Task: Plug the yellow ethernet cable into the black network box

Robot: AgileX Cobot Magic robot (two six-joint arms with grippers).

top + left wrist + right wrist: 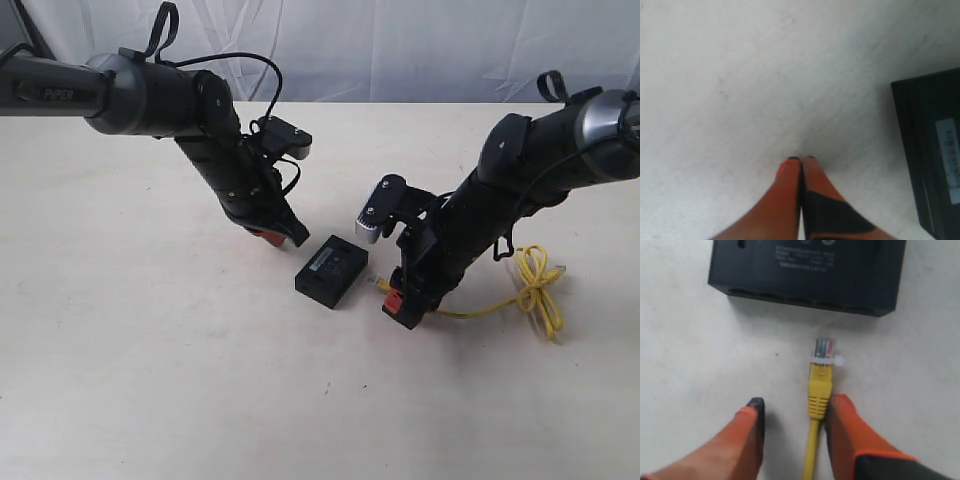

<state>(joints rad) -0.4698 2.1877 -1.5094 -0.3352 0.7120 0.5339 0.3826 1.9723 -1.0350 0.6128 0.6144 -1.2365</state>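
My left end effector (801, 161) is closed; the right end effector (797, 404), spread astride the cable (819, 387), may skew its plug (825, 347) when closing off-centre.

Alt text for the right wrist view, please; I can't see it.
The right gripper stands open astride the yellow ethernet cable, which lies on the table. Its clear plug points at the port side of the black network box, not yet inserted.

Yellow ethernet cable (819, 390): one. Black network box (332, 271): one. Robot arms (150, 95): two. Orange-tipped fingers (747, 440): four. Table (150, 380): one.
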